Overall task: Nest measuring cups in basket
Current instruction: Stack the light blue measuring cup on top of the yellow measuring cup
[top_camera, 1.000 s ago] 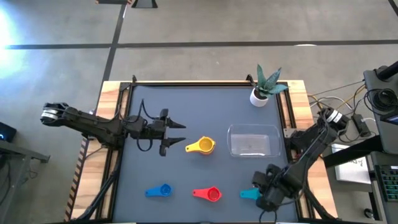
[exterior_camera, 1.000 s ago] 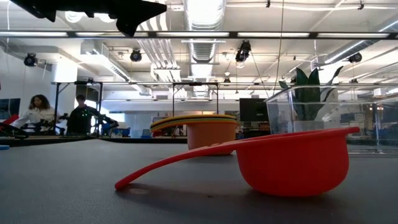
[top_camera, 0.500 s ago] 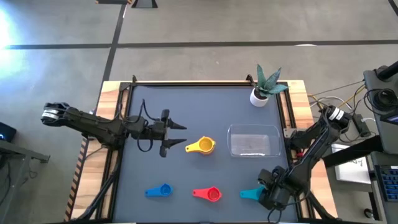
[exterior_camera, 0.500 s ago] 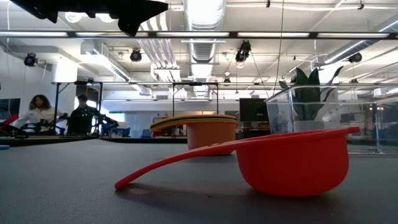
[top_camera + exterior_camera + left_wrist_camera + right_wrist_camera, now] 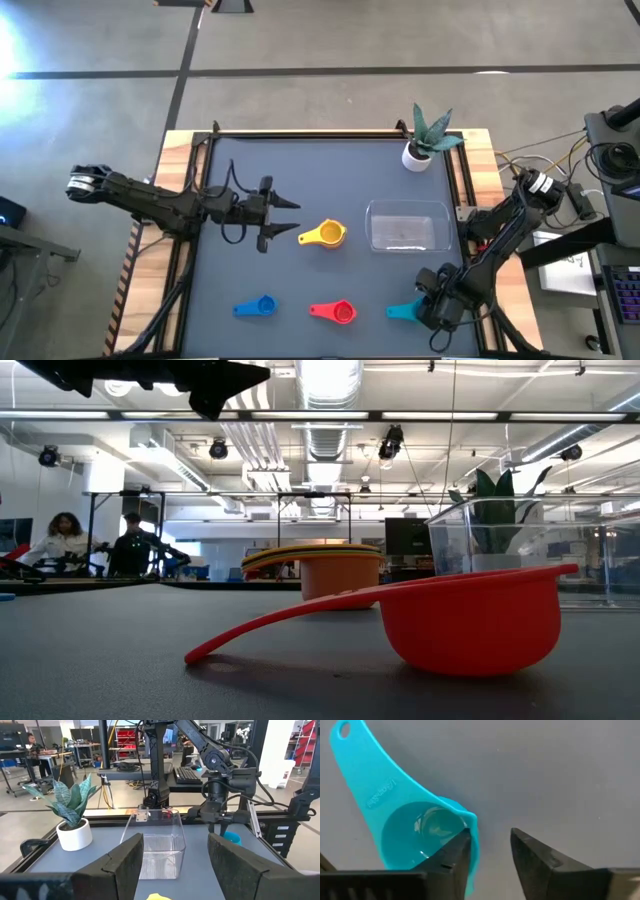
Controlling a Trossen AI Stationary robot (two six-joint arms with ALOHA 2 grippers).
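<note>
The teal cup (image 5: 420,837) is lying on the dark surface (image 5: 300,200) near its front right corner, bowl up, handle pointing away from the right arm and toward the red cup (image 5: 340,312); its long axis is running roughly along the front edge of the surface; the right gripper (image 5: 487,852) is sitting directly over the bowl end, so this arm is by far the nearer one. In the right wrist view one finger (image 5: 447,860) is pressing against the cup's rim on the side away from the handle, the other finger is standing just outside that rim on bare surface; the gap between them is narrow but clearly there, so the fingers are parted with the cup wall lined up between them, not yet clamped on it. The clear basket (image 5: 405,225) is lying just behind this spot, empty as far as I can see, so the carry looks short. The blue cup (image 5: 258,306) is waiting farther along the front; the yellow cup (image 5: 325,234) is sitting mid-surface, looking stacked in the low view. The left gripper (image 5: 282,218) is hovering beside the yellow cup, fingers apart, holding nothing.
</note>
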